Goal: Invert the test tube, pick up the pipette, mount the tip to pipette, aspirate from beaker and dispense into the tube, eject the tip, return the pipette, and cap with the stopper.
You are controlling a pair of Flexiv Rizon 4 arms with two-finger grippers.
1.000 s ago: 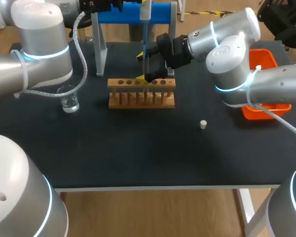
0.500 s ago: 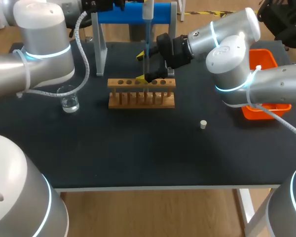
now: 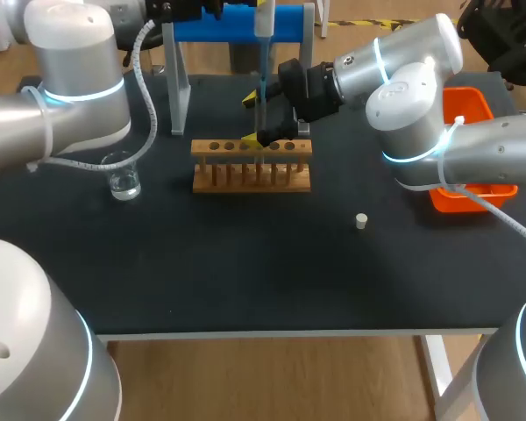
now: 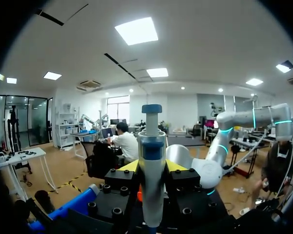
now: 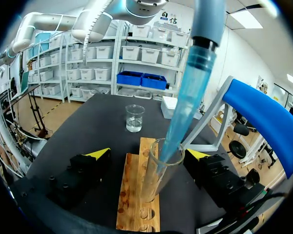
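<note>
My left gripper [image 4: 151, 168] is shut on the white and blue pipette [image 4: 151, 180], held upright above the wooden rack [image 3: 252, 165]. The pipette's blue tip [image 5: 183, 112] reaches down into the mouth of the clear test tube [image 5: 158, 170], which stands upright in the rack [image 5: 139, 195]. My right gripper [image 5: 148, 154] is open, one yellow-tipped finger on each side of the tube and well clear of it; in the head view this gripper [image 3: 251, 120] sits just behind the rack. The beaker [image 3: 123, 175] of clear liquid stands left of the rack. A small white stopper [image 3: 361, 221] lies to the right.
A blue pipette stand [image 3: 237, 22] with grey legs rises behind the rack. An orange bin [image 3: 473, 149] sits at the right table edge, under my right arm. A white box [image 5: 171, 105] lies beyond the rack, near the beaker [image 5: 135, 118].
The pipette in my left gripper has shifted very slightly to the right. My right arm has not moved.
</note>
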